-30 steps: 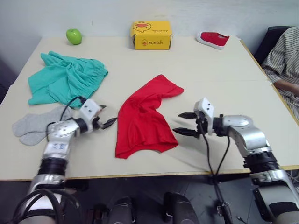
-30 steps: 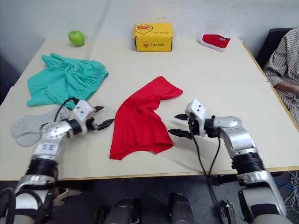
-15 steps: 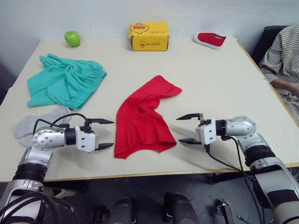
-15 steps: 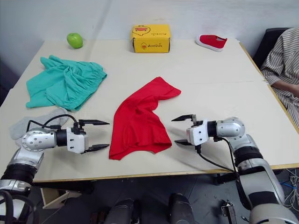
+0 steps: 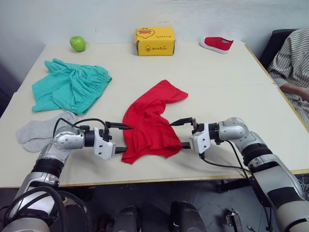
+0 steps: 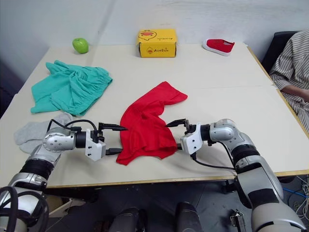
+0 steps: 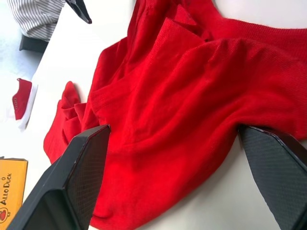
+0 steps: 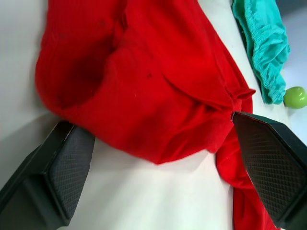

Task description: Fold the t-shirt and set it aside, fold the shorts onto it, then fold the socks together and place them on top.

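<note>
The folding is only just getting under way, as far as I can judge. The red t-shirt (image 5: 150, 126) is lying crumpled and unfolded in the middle of the table (image 5: 231, 82), nearer the near edge. The left gripper (image 5: 117, 138) is reaching in low from the left with its two fingers spread wide at the shirt's near-left hem, and the right gripper (image 5: 182, 133) is doing the same from the right, fingers spread either side of the shirt's edge; neither is pinching cloth yet. So nothing is folded: the shirt, the shorts and the socks are all waiting.

One teal pair of shorts (image 5: 70, 88) is lying bunched at the far left. Two grey socks (image 5: 39, 134) are lying side by side, touching, at the near left. Along the far edge are sitting one green apple (image 5: 77, 43), one yellow box (image 5: 155, 40) and one small red shoe (image 5: 218, 44). A person's striped sleeve (image 5: 292, 58) is showing at the right.
</note>
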`<state>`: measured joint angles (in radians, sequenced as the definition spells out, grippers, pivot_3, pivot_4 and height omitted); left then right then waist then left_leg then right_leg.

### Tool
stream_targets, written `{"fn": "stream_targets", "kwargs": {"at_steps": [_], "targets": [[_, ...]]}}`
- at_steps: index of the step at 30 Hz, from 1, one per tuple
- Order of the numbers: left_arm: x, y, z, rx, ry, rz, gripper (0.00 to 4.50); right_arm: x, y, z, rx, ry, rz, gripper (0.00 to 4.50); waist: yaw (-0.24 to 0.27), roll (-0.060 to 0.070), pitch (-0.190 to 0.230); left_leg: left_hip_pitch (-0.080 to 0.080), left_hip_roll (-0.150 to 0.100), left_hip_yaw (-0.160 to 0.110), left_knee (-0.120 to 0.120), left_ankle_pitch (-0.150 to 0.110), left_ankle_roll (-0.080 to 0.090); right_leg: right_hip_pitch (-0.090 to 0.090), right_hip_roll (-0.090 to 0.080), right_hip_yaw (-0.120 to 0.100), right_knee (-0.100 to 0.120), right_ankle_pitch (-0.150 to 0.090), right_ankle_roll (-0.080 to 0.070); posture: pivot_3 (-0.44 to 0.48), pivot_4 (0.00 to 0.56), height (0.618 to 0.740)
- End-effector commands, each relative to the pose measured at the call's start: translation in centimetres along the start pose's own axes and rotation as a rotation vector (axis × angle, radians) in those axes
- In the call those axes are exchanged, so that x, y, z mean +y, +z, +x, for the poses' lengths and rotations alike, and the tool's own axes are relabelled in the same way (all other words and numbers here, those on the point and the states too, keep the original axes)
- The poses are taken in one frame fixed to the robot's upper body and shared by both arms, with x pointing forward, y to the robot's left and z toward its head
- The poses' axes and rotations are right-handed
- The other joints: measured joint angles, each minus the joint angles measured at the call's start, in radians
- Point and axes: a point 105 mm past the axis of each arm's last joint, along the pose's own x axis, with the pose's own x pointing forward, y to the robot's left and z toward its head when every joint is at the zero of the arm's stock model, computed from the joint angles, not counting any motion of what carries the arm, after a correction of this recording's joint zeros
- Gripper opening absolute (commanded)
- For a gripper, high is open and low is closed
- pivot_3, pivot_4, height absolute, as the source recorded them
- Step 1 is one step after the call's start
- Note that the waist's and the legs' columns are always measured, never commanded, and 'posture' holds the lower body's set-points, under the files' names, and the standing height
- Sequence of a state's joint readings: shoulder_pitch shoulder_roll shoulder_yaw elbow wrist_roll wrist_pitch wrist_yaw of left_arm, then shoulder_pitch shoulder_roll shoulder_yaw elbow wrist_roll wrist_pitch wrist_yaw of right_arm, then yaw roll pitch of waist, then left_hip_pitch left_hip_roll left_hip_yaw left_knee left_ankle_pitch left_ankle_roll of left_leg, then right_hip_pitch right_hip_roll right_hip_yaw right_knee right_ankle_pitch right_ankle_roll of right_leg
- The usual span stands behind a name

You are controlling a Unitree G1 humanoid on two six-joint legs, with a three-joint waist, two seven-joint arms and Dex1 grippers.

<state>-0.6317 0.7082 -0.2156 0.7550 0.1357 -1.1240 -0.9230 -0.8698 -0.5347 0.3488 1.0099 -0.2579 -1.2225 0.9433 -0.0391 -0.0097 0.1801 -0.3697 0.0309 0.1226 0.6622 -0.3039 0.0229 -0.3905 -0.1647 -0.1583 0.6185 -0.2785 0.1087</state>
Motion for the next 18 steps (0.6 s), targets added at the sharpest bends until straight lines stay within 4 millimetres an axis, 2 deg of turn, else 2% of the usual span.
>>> {"fn": "stream_targets", "kwargs": {"at_steps": [1, 3, 5, 13, 14, 15, 18], "targets": [[-2.3, -0.1, 1.0, -0.010, -0.110, -0.030, 4.28, 2.8, 0.5, 2.0, -0.027, 0.112, 0.028, 4.32, 0.000, 0.001, -0.001, 0.000, 0.000, 0.000, 0.000, 0.000, 0.000, 0.000, 0.000, 0.000, 0.000, 0.000, 0.000, 0.000, 0.150, 0.740], [-2.3, 0.0, 1.1, -0.014, -0.112, -0.027, 3.80, 2.8, 0.5, 2.2, -0.026, 0.110, 0.033, 3.86, -0.001, 0.002, -0.001, 0.000, 0.000, 0.000, 0.000, 0.000, 0.000, 0.000, 0.000, 0.000, 0.000, 0.000, 0.000, 0.000, 0.150, 0.740], [-2.0, 0.1, 1.5, -0.027, -0.116, -0.021, 3.21, 2.7, 0.4, 2.5, -0.020, 0.105, 0.040, 3.19, -0.001, 0.002, -0.001, 0.000, 0.000, 0.000, 0.000, 0.000, 0.000, 0.000, 0.000, 0.000, 0.000, 0.000, 0.000, 0.000, 0.150, 0.740], [-1.2, 0.0, 2.9, -0.024, -0.122, -0.011, 0.48, 2.3, 0.3, 2.6, -0.012, 0.083, 0.040, 0.25, 0.008, 0.002, -0.001, -0.001, 0.000, 0.000, 0.000, 0.000, 0.001, -0.001, 0.000, 0.000, 0.000, 0.000, 0.000, 0.000, 0.150, 0.740], [-1.2, 0.0, 3.0, -0.027, -0.126, -0.014, 0.15, 2.2, 0.3, 2.5, -0.011, 0.077, 0.042, 0.00, 0.008, 0.003, -0.002, -0.001, 0.000, 0.000, 0.000, 0.000, 0.001, -0.001, 0.000, 0.000, 0.000, 0.000, 0.000, 0.000, 0.150, 0.740], [-1.2, 0.0, 3.1, -0.030, -0.126, -0.011, 0.03, 2.1, 0.3, 2.5, -0.010, 0.070, 0.044, 0.00, 0.009, 0.004, -0.002, -0.001, -0.001, 0.000, 0.000, 0.000, 0.001, -0.001, 0.000, 0.000, 0.000, 0.000, 0.000, 0.000, 0.150, 0.740], [-1.0, 0.2, 3.2, -0.042, -0.124, -0.005, 0.03, 2.0, 0.3, 2.2, -0.008, 0.052, 0.052, 0.00, 0.010, 0.005, -0.002, -0.001, -0.001, 0.000, 0.000, 0.000, 0.001, -0.001, 0.000, 0.000, 0.001, 0.000, 0.000, 0.000, 0.150, 0.740]]}}
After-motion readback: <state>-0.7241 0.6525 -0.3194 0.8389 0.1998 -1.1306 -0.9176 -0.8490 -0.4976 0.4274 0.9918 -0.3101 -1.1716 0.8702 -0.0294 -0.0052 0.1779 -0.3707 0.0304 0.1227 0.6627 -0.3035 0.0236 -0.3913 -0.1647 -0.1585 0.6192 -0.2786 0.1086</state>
